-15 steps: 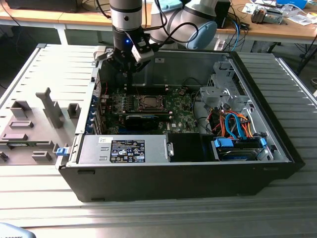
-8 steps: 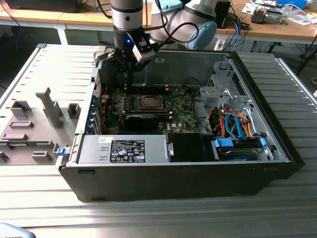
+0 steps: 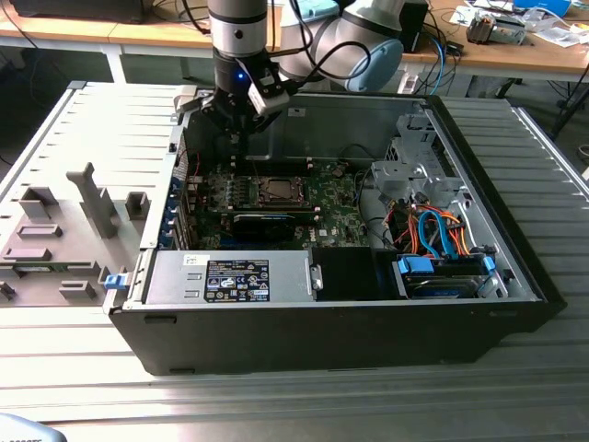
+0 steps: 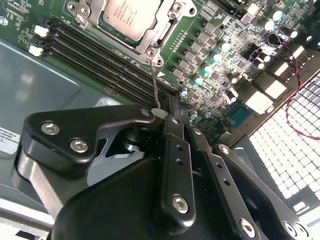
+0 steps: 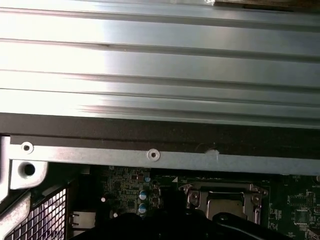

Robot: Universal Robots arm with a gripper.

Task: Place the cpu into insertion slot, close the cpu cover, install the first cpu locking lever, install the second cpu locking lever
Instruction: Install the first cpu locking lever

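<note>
The cpu (image 4: 131, 15), a dull silver square, lies in the insertion slot (image 3: 275, 191) on the green board inside the open computer case. The cpu cover (image 4: 167, 22), a silver frame, lies flat over its edges and also shows in the first wrist view (image 5: 197, 196). A thin wire locking lever (image 4: 155, 85) rises from the socket's corner up to my gripper (image 4: 164, 114). The black fingers (image 4: 175, 150) are shut, with the lever's pale end pinched at their tips. In the exterior view the gripper (image 3: 237, 140) hangs over the board's back left, just behind the socket.
Black memory slots (image 4: 100, 55) run beside the socket. The case's rear wall (image 5: 150, 155) is close behind the gripper, with a vent grille (image 4: 295, 140) beside it. A power supply (image 3: 230, 276) and a drive cage with orange and blue cables (image 3: 433, 230) stand in the case. Grey fixtures (image 3: 92, 198) sit outside.
</note>
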